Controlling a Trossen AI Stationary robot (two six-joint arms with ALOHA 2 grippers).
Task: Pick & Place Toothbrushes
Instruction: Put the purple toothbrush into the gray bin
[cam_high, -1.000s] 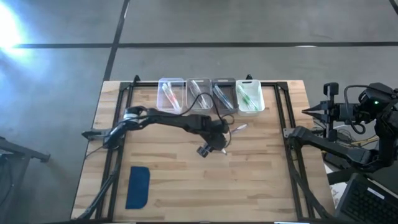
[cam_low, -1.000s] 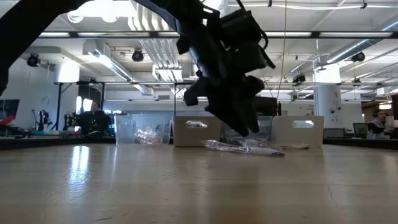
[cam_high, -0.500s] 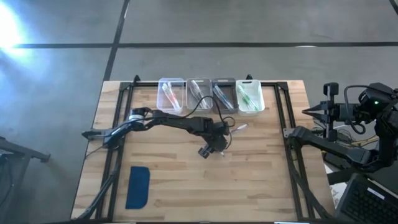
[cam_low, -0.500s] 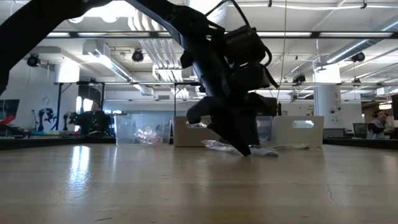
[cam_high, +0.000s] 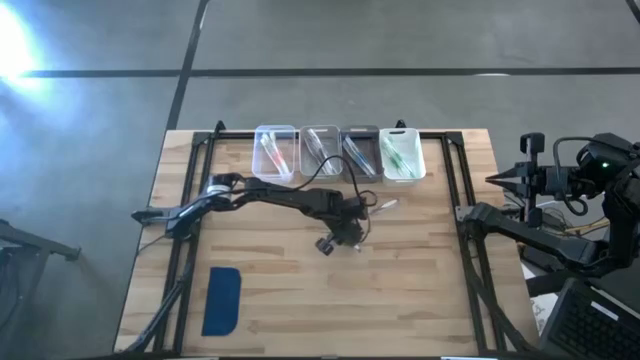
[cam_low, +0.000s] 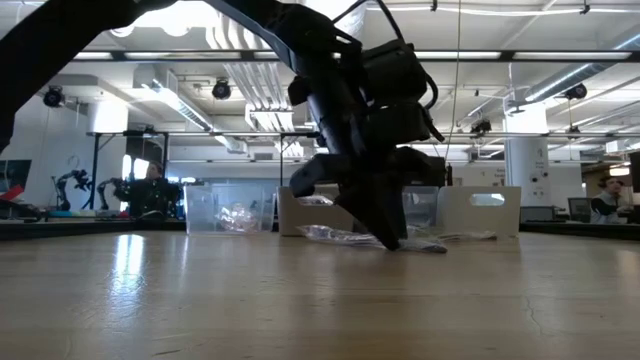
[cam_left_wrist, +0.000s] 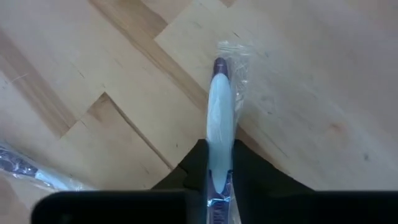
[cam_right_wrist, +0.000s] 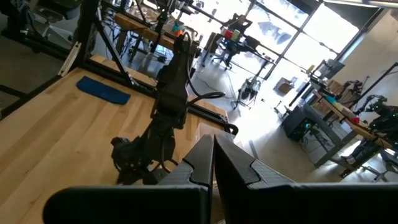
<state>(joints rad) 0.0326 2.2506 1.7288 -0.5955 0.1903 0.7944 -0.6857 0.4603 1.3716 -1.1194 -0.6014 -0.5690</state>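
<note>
The L gripper (cam_high: 357, 238) is low on the table (cam_high: 420, 290), mid-board, just in front of the four bins (cam_high: 340, 153). A sec ago its fingers were wide and up in the air. Now it has come down and the fingers have pinched in close on a brush (cam_left_wrist: 219, 118). In the L wrist view the white brush in its clear wrap runs right between the two dark fingers (cam_left_wrist: 249, 171), so it looks gripped, or nearly so. In the low view the tips meet the table right at the wrapped brushes (cam_low: 420, 243).

What that means: the grab part looks done. I think the next bit is lift it up and take it to a bin. The brush is not off the table yet, as far as I can tell.

Other brushes: one more lies loose on the wood nearby (cam_high: 385, 206), and it shows at the edge of the L wrist view (cam_left_wrist: 25, 167). Some are in the bins already, e.g. green ones in the bin on the right (cam_high: 400, 155).

The R gripper (cam_right_wrist: 213, 158) waits off to the side by the table's right edge, fingers pressed together, holding nothing.

A blue pad (cam_high: 222, 300) sits near the front-left corner, well apart from the work.
</note>
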